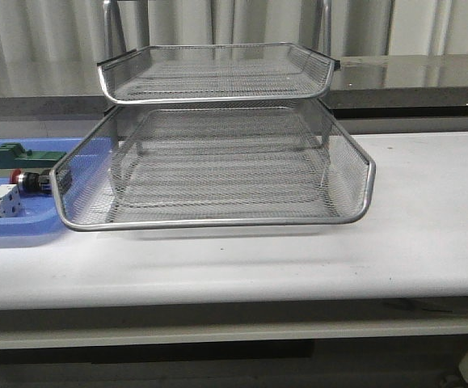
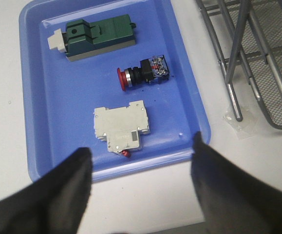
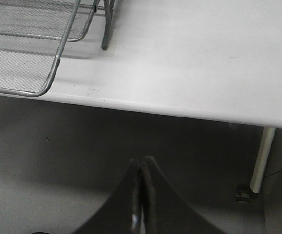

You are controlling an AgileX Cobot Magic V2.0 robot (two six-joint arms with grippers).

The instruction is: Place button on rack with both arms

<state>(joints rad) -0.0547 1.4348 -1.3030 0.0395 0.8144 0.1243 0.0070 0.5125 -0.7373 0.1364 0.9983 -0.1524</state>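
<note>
The button, with its red head, black body and clear rear block, lies on its side in the blue tray; in the front view the button shows at the far left, beside the rack. The silver wire-mesh rack stands mid-table, trays empty. My left gripper hovers open over the tray's near rim, short of the button, with nothing between its fingers. My right gripper is shut and empty, held out past the table's front edge over the floor. Neither arm shows in the front view.
Sharing the blue tray with the button are a green rectangular block and a white boxy component. A rack leg stands just beside the tray. A table leg with a caster shows below the table edge.
</note>
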